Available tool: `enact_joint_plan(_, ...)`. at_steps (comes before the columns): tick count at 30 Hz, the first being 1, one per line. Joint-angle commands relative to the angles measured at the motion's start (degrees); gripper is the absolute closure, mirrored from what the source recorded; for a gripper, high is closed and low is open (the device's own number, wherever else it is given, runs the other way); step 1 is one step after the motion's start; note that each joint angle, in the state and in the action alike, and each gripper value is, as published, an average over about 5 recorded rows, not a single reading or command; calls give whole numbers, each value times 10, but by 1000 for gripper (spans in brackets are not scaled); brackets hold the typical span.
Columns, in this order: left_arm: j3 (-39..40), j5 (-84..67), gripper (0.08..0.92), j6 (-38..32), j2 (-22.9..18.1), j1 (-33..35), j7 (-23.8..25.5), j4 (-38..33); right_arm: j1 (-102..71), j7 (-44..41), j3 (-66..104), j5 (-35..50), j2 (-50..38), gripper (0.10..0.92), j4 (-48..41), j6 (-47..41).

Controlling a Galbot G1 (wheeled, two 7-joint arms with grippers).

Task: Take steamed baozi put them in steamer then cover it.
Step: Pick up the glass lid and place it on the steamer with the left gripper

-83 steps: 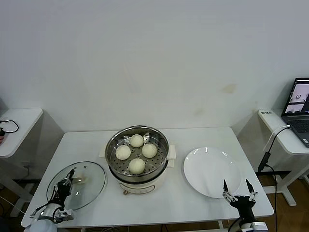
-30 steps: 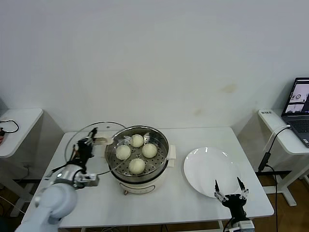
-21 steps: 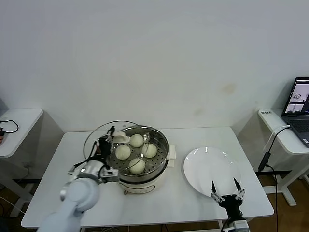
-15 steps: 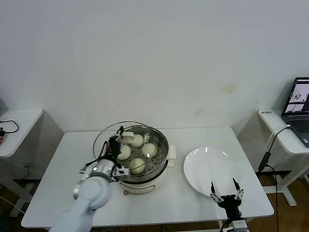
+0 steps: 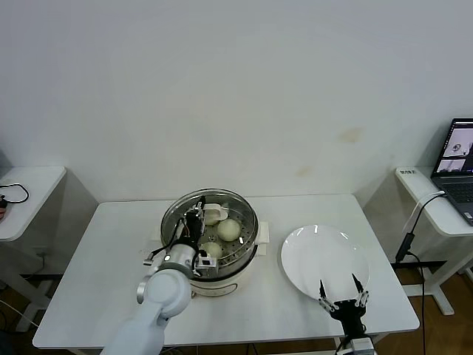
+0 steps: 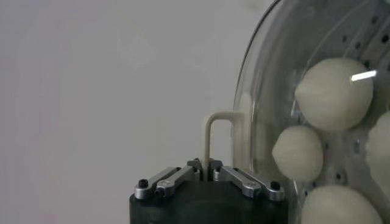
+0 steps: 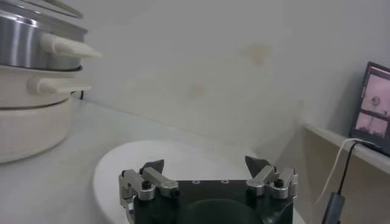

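The steamer (image 5: 222, 275), a steel pot on a cream base, stands mid-table. Over it lies the cover (image 5: 244, 219), a clear glass lid, with my left gripper (image 5: 196, 222) shut on its cream handle (image 6: 217, 129). Whether the lid's rim touches the pot I cannot tell. Through the glass (image 6: 259, 115) show pale baozi (image 5: 228, 229) (image 6: 334, 94) on the perforated tray; my gripper hides part of them. My right gripper (image 5: 340, 299) (image 7: 206, 164) stands open and empty at the near edge of the plate.
A flat white plate (image 5: 324, 260) (image 7: 116, 167) lies right of the steamer. From the right wrist the steamer's side (image 7: 27, 122) shows farther off. A side desk with a laptop (image 5: 458, 159) stands far right, another small table (image 5: 26, 192) far left.
My left gripper has carried the cover from the left side of the table to above the steamer. The right gripper has drifted slightly left and nearer, staying open.
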Motion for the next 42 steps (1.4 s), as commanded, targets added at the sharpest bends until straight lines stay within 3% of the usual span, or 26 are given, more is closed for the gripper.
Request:
enact_joint_plan(1,6,17,850,-3,-21,4,-2,9,0,1,-1,-4,1,203,-2,2)
enact_joint_plan(25,-8,25,846,-23,-26,25,-13,2,-4,0,-5,-6,-1,203,-5,4)
enact_joint_plan(33,-15,21,656,-28,-12,60,-14,-45,-5,0,-8,-7,-2,202,-4,3)
enact_joint_plan(42,-40,8,396,-68,16,163,-53,-162,-14,0,-10,-5,-11,203,2,4)
